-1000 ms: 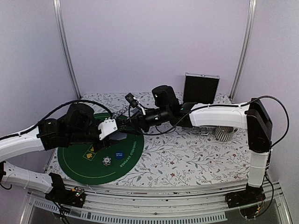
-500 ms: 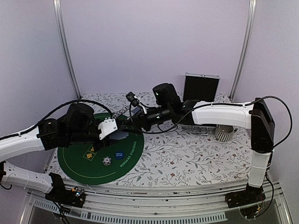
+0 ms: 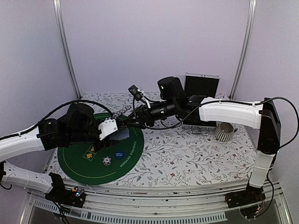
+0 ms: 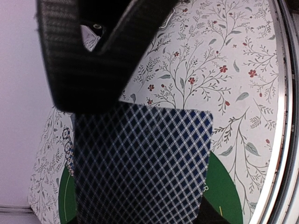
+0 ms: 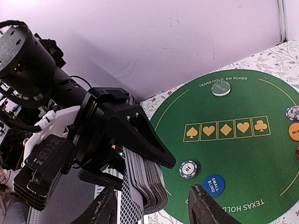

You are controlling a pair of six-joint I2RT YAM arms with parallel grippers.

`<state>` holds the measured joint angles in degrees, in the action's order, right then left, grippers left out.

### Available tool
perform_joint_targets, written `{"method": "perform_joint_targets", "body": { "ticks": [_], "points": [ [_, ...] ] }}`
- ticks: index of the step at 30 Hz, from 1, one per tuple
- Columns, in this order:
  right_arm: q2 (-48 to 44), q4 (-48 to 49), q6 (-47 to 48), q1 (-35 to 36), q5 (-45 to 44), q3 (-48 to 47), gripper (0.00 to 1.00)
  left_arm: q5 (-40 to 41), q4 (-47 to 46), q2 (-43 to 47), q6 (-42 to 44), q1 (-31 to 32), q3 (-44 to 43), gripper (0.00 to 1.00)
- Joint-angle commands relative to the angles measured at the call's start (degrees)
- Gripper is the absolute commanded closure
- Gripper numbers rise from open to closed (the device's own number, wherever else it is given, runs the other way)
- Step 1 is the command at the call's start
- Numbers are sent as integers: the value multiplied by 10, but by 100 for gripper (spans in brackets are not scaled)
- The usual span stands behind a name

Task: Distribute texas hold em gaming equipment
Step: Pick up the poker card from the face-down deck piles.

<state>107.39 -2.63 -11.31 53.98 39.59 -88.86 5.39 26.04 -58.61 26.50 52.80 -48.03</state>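
Observation:
My left gripper [image 3: 117,132] is shut on a deck of grey-blue checkered playing cards [image 3: 122,135] and holds it over the right edge of the round green mat [image 3: 81,165]. The deck fills the left wrist view [image 4: 140,163] under one black finger [image 4: 88,56]. In the right wrist view the deck [image 5: 145,184] is fanned, with one card slid out low [image 5: 131,207]. My right gripper [image 5: 154,211] is open and empty, its fingers on either side of the deck's end; it also shows in the top view [image 3: 126,122]. A striped chip [image 5: 188,169], a blue disc [image 5: 213,185], an orange disc [image 5: 294,131] and more chips [image 5: 293,113] lie on the mat.
A greenish disc [image 5: 221,87] lies at the mat's far edge. The silver-and-black case [image 3: 201,88] stands open at the back right. A ribbed cup [image 3: 224,132] stands on the floral cloth [image 3: 187,158] right of centre. The chip [image 3: 107,161] and blue disc [image 3: 119,154] lie near the mat's front.
My right arm has pulled back to the right and risen a little away from the deck. The left arm and its deck have stayed in place.

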Motion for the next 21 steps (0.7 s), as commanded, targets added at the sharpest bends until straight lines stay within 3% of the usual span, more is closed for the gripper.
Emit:
{"method": "perform_joint_targets", "body": {
  "ticks": [1,4,7,18,21],
  "points": [
    [-4,-6,-12,-1,9,-6,50,-5,-16,-3,5,-3,-6,53],
    [3,-6,-18,0,15,-9,56,-7,-17,-3,5,-4,-5,53],
    [7,-5,-22,0,25,-10,71,-7,-17,-2,5,-4,-3,53],
    [17,-7,-26,5,32,-11,72,-9,-18,-1,6,-6,-3,53],
    [16,-7,-26,5,30,-11,87,-10,-18,-1,5,-6,-2,53]
  ]
}}
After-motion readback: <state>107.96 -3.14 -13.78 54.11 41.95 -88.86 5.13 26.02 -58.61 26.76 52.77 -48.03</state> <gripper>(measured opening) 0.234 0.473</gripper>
